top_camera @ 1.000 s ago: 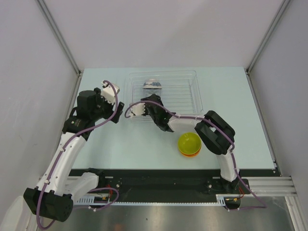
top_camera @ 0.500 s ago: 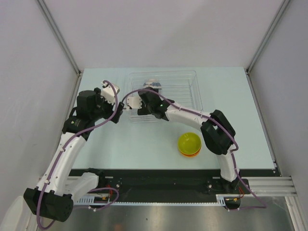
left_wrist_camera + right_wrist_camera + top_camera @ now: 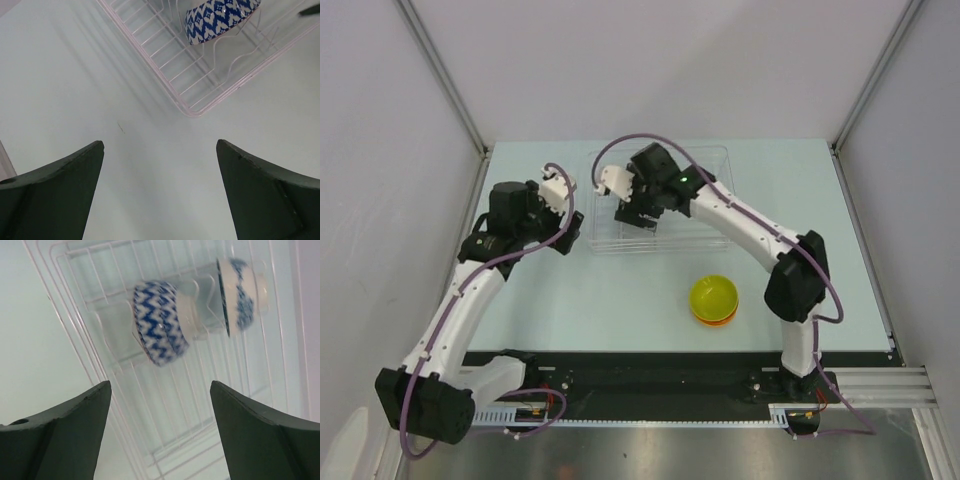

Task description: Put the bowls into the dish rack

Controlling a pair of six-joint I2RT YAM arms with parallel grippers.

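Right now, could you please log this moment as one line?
right gripper: open above dish rack | patterned bowls: racked | left gripper: open

the overhead view is bright and evenly lit by soft light from above. the pale desk [image 3: 845, 200] carries only faint, soft-edged shadows under the arms. the yellow-green bowl [image 3: 713, 294] shows a mild sheen, and the clear dish rack [image 3: 710, 152] gives small glints along its walls. the left wrist view is sharp; the left hand [image 3: 160, 147] has dark, flat-looking fingers [image 3: 55, 195], and grey shadow streaks lie on the desk beside the rack. the right wrist view is soft: both patterned bowls [image 3: 159, 322] are smeared, the farther one more, and the rack wires blur. the right hand [image 3: 160, 385] has dark fingers [image 3: 60, 435] with fuzzy edges.
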